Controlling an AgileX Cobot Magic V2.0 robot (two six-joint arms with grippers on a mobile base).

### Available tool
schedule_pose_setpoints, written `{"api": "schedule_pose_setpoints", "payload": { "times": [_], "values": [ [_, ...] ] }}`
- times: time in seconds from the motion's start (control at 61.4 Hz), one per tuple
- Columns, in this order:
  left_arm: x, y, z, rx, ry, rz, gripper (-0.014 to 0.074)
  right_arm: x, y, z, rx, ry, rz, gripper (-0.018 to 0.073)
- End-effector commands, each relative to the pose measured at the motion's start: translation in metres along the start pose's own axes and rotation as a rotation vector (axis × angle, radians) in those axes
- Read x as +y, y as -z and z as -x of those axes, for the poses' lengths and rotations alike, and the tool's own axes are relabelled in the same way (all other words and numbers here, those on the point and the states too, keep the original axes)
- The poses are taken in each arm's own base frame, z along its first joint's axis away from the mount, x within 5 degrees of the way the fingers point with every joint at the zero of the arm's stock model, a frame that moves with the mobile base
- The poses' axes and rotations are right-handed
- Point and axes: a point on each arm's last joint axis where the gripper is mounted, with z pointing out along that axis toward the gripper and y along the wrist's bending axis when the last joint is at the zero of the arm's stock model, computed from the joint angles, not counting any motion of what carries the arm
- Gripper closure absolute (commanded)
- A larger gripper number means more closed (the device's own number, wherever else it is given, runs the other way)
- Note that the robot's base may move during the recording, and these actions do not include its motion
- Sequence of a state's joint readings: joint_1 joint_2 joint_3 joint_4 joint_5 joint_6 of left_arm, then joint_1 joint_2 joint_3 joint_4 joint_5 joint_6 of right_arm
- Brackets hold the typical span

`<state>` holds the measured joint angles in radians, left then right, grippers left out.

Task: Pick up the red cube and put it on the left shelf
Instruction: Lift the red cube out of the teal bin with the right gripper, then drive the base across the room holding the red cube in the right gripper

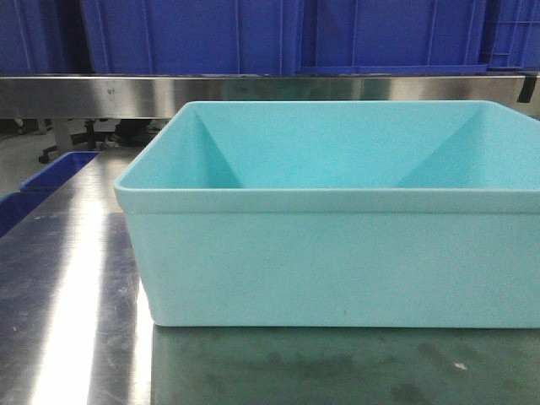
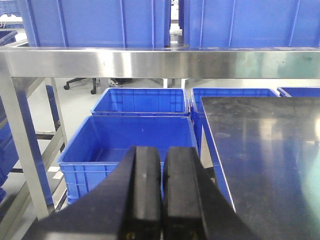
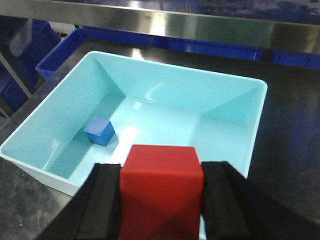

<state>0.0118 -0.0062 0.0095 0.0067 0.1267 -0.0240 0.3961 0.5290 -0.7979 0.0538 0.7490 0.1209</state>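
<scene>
Over the teal tub (image 3: 60,130) on the steel surface (image 1: 67,278), the right fingers (image 3: 107,200) clamp the red cube (image 3: 162,190); the left fingers (image 2: 145,190) are pressed together, blue crates (image 2: 125,145) beyond.

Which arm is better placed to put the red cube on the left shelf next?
Right. The right gripper is shut on the red cube above the teal tub. The left gripper is shut and empty, though it faces the left shelf.

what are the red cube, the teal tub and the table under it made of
Red cube: matte, evenly coloured, crisp edges; probably plastic, possibly painted wood.
Teal tub: likely moulded plastic, smooth with soft sheen.
Table: seemingly brushed stainless steel, streaky reflections and fine scratches.
</scene>
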Motion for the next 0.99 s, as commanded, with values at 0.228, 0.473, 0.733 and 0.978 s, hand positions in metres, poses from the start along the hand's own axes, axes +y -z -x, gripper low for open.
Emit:
{"api": "schedule_pose_setpoints", "payload": {
  "times": [0.228,0.473,0.733,0.978],
  "values": [
    [0.0,0.0,0.001,-0.079,0.008,-0.008,0.0495,0.001,0.048,0.0,-0.288,0.02,0.037,0.0423],
    [0.0,0.0,0.001,-0.079,0.008,-0.008,0.0495,0.001,0.056,-0.002,-0.32,0.021,0.042,0.0427],
    [0.0,0.0,0.001,-0.079,0.008,-0.008,0.0495,0.001,0.056,-0.002,-0.316,0.021,0.042,0.0427],
    [0.0,0.0,0.001,-0.079,0.008,-0.008,0.0495,0.001,0.055,-0.003,-0.312,0.021,0.041,0.0427]
  ]
}}
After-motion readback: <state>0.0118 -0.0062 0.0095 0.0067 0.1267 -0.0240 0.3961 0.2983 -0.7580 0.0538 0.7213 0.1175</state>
